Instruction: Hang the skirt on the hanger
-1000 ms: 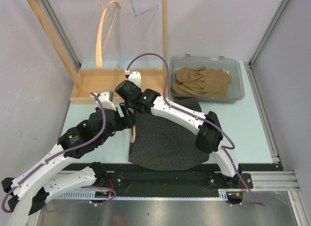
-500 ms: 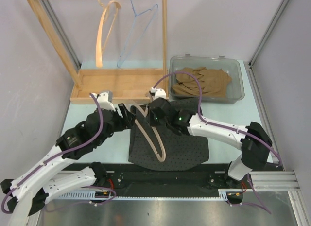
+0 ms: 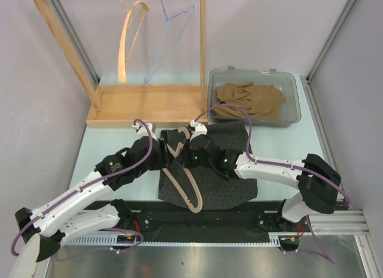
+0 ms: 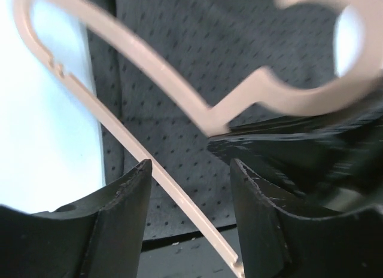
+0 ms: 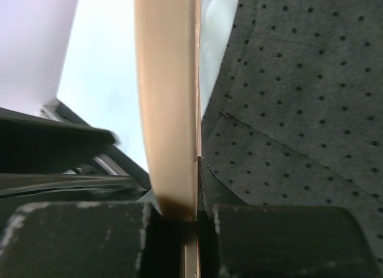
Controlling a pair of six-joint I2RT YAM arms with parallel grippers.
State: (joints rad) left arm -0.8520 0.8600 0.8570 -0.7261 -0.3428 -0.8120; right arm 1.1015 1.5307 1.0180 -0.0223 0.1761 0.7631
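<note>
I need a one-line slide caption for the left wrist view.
Open left claw straddling the thin bar of a beige plastic hanger over a dark grey dotted fabric skirt.

Robotics lab test cell, bare grey walls [image 3: 36,110], aluminium frame posts [image 3: 338,27], black mounting rail [image 3: 203,217] on pale-blue table [image 3: 287,140].

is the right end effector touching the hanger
Touching. The right wrist view shows the right end effector shut on the hanger, the plastic pinched between its fingers.
</note>
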